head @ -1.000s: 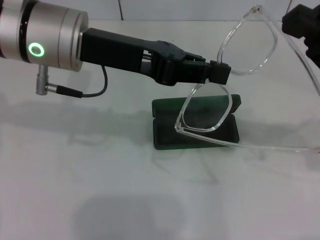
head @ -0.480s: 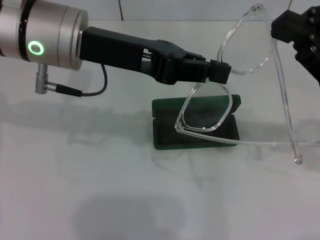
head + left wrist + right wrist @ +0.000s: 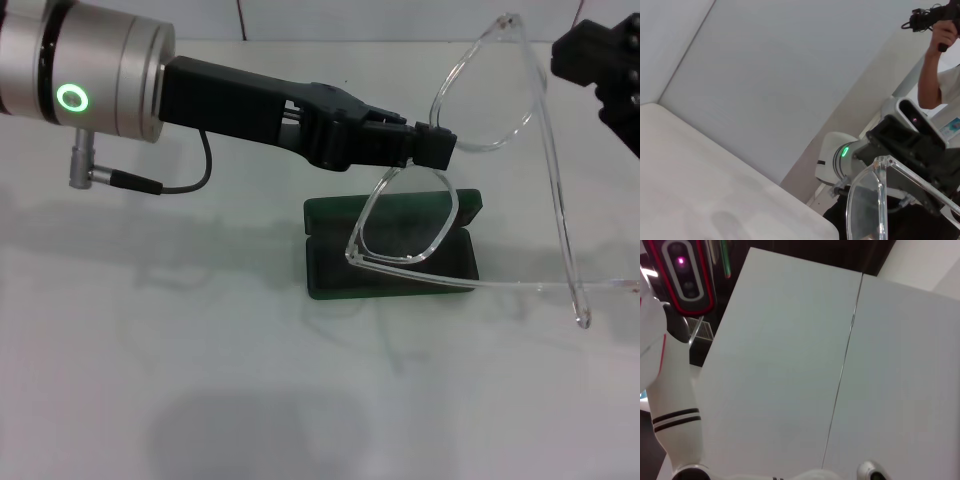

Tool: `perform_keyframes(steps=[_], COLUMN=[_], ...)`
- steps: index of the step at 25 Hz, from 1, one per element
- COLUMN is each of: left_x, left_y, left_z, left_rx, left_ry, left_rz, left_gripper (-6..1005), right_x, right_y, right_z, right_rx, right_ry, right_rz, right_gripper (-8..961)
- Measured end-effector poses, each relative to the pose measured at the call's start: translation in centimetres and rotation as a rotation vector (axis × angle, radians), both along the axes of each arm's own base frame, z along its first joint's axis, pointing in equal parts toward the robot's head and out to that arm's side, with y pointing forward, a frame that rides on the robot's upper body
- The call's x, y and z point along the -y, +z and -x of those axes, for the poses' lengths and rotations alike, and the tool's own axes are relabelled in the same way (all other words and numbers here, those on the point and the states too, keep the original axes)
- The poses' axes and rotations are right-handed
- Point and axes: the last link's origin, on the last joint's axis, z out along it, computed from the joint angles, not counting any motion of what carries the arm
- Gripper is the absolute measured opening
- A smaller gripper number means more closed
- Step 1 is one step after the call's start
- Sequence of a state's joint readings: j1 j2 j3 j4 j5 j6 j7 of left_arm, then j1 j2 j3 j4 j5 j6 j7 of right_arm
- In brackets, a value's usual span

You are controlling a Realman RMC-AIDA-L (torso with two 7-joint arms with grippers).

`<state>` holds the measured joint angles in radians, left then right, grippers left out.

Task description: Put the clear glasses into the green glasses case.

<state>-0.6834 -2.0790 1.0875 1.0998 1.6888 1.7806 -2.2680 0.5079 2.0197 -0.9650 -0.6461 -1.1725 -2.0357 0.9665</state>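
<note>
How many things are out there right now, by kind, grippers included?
Glasses: 1, clear, held up above the case
Glasses case: 1, green, lying open on the table
Grippers: 2, left gripper at the bridge of the glasses, right gripper at the far right
Total: 4

Clear plastic, matt green, brushed metal

The clear glasses point(image 3: 455, 190) are glossy transparent plastic; the green glasses case point(image 3: 392, 262) looks matt; the bench point(image 3: 150, 350) is smooth white.
</note>
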Motion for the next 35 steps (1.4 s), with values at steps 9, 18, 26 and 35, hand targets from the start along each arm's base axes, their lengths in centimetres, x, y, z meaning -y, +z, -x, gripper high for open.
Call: perform_keyframes(steps=[9, 18, 26, 35], left_x=[0.1, 0.0, 0.0, 0.0], left_y=[-0.1, -0.2, -0.2, -0.2], left_z=[0.0, -0.5, -0.5, -0.5], left_rx=[-0.003, -0.006, -0.008, -0.008], left_ry=[0.013, 0.002, 0.000, 0.003], left_rz=[0.008, 0.013, 0.015, 0.016], left_gripper=[77, 77, 76, 77], right_x=[-0.1, -0.4, -0.7, -1.0], right_y=[0.1, -0.2, -0.9, -1.3], right_z=[0.0, -0.1, 0.0, 0.2], right_rx=[-0.005, 0.013, 0.030, 0.046], right_ry=[-0.002, -0.026, -0.036, -0.040], right_rz=[-0.016, -0.022, -0.015, -0.015], right_gripper=[6, 6, 6, 7])
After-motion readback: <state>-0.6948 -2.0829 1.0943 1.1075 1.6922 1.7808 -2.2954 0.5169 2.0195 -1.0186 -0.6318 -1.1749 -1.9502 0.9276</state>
